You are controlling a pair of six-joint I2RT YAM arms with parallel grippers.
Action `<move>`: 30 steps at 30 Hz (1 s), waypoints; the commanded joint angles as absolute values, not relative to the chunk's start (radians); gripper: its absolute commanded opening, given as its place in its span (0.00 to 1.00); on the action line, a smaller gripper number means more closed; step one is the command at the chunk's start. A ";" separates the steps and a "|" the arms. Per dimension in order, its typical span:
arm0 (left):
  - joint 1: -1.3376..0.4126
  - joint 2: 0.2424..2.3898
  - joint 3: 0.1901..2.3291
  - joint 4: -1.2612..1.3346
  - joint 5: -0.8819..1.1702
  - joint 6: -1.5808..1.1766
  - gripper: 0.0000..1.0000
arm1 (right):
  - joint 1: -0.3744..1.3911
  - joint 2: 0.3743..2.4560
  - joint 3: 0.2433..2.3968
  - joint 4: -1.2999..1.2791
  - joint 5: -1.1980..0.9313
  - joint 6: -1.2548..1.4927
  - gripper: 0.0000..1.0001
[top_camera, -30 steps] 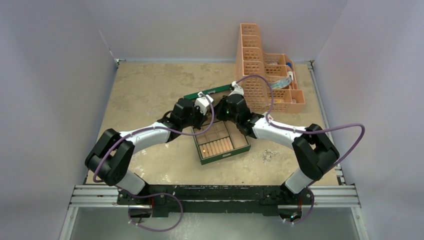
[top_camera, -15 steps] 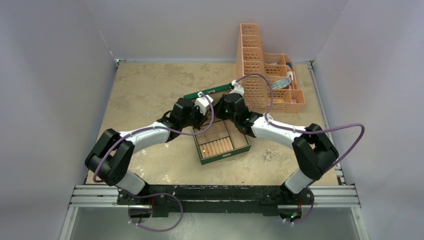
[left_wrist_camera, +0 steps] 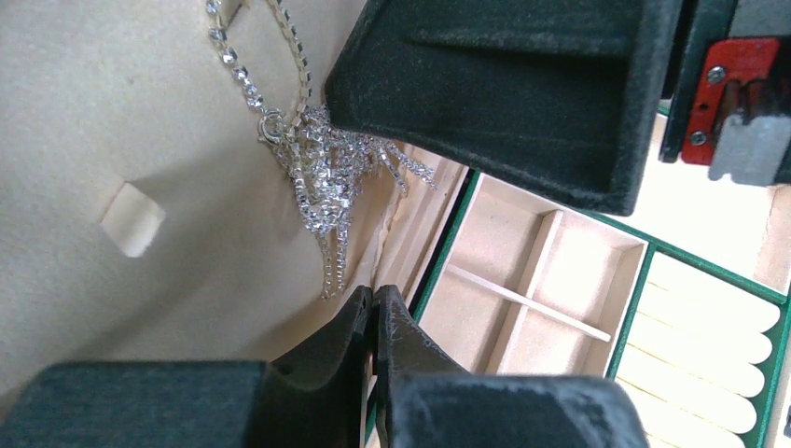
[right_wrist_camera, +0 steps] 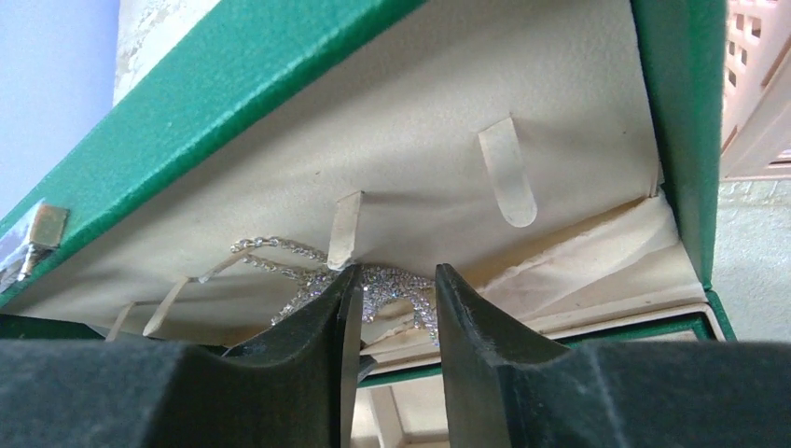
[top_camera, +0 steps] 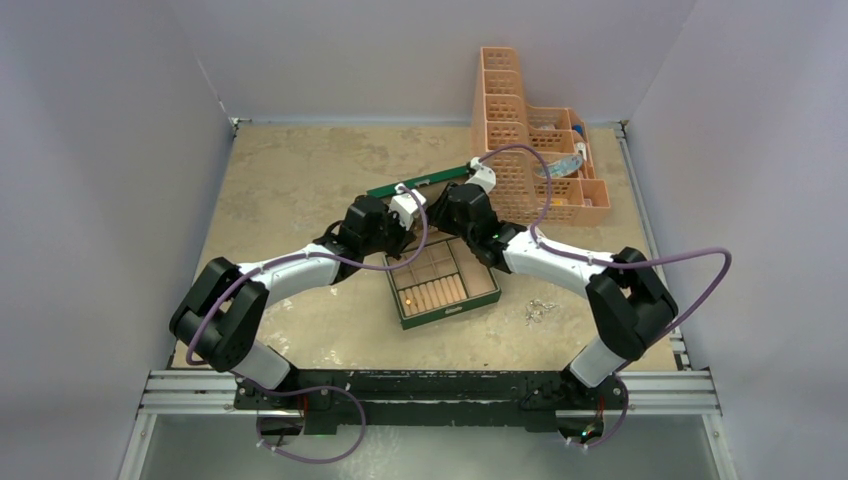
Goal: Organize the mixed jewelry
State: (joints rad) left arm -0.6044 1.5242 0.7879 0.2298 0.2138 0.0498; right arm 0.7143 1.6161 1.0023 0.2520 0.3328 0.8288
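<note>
Pressing its two dark fingers flat against each other with no gap showing, the left gripper [left_wrist_camera: 373, 313] points up at the cream lining of the raised lid [right_wrist_camera: 233, 65], its tips just below the lowest dangling strand of a silvery chain [left_wrist_camera: 312, 163]; whether it pinches that strand cannot be told. Facing it, the right gripper [right_wrist_camera: 396, 285] has its fingers spread a little, a narrow gap between them, and in its own wrist view the sparkling bundle of the chain lies just behind that gap, against the lining. The chain hangs bunched from one of the cloth tabs [right_wrist_camera: 508, 182] sewn into the lid, with a loop running off to one side. Below the lid, the green box [top_camera: 445, 312] sits open on the table [top_camera: 290, 170], its cream compartments [left_wrist_camera: 541, 280] beside a row of padded rolls. To the right of the box, well apart from both grippers, a small cluster of loose jewelry pieces [top_camera: 540, 311] lies on the table. At the far right stands an orange basket [top_camera: 520, 130].
</note>
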 commanded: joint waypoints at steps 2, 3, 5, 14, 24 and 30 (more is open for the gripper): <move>-0.621 1.486 0.807 0.238 0.323 0.036 0.00 | 0.707 1.542 1.005 0.248 0.385 0.903 0.38; -0.620 1.486 0.807 0.238 0.322 0.035 0.00 | 0.707 1.533 1.000 0.229 0.400 0.938 0.38; -0.620 1.487 0.807 0.239 0.321 0.033 0.00 | 0.707 1.521 0.997 0.182 0.435 0.997 0.38; -0.621 1.493 0.811 0.236 0.318 0.031 0.00 | 0.708 1.555 0.995 0.067 0.504 1.149 0.36; -0.621 1.493 0.813 0.238 0.306 0.026 0.00 | 0.707 1.642 1.040 0.020 0.475 1.166 0.40; -0.621 1.491 0.824 0.240 0.286 0.009 0.00 | 0.708 1.645 1.023 0.038 0.427 1.166 0.30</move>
State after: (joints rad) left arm -0.6052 1.5234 0.7883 0.2272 0.2367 0.0448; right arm 0.7113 1.6539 0.9985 0.0399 0.4473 1.1473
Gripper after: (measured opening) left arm 0.008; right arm 0.352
